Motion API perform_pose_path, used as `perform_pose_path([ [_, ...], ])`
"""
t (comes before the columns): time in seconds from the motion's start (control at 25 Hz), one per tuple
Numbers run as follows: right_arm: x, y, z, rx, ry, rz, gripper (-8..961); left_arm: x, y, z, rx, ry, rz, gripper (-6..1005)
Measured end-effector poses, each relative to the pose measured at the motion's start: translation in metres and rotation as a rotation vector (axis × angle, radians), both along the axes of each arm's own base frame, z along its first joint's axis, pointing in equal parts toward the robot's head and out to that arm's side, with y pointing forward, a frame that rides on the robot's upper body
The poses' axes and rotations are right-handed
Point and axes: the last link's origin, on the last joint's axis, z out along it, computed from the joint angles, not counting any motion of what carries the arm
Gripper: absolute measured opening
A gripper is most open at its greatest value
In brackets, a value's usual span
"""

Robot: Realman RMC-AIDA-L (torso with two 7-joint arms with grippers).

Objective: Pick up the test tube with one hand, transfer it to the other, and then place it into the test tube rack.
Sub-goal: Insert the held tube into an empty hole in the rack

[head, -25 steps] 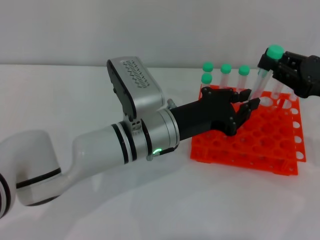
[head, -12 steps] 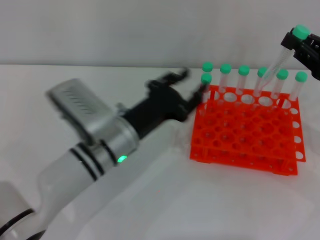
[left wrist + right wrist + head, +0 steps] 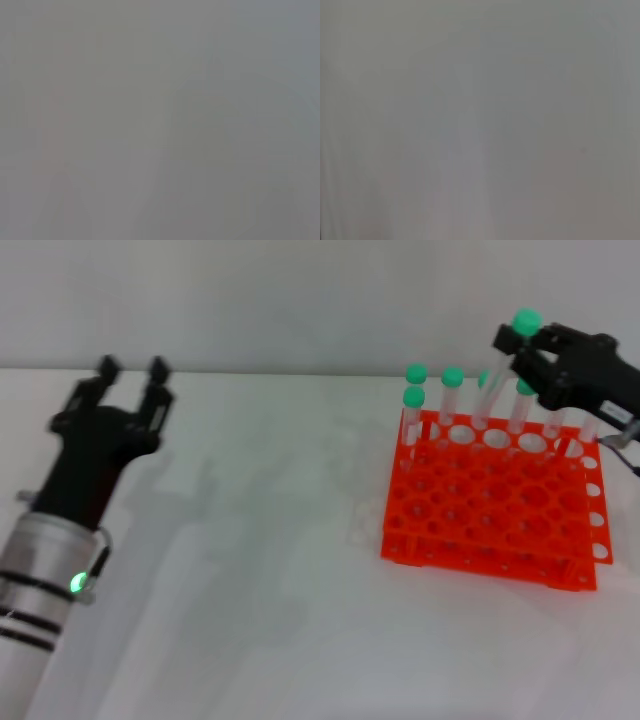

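**Tube over the rack, ready to go in**

A pale counter (image 3: 300,640) under a plain grey wall carries the orange-red test tube rack (image 3: 490,510). We judge the handover done and the placing step in hand: our right claw (image 3: 530,350) is closed on the test tube (image 3: 497,375), just under its green cap, with the tube slanting down from the claw toward the rack's back row. Next we need to bring it upright over a free hole and lower it straight. The tube is slender, clear, green-capped, like those already standing below the claw. Our left claw (image 3: 130,390) is well apart, fingers spread, holding nothing. Both wrist views show nothing.
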Motion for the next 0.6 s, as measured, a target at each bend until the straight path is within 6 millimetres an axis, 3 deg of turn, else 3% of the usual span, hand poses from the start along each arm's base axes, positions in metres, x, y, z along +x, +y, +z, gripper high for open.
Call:
perform_pose_path([
  [0.36,-0.005,0.007,-0.019,-0.023,-0.084,-0.012,204,-0.037,-0.018,0.017,0.088,-0.085,0.156,684],
  [0.6,-0.006,0.011,-0.027,-0.021,-0.126,-0.036,204,-0.045,-0.02,0.017,0.08,-0.06,0.178,888],
])
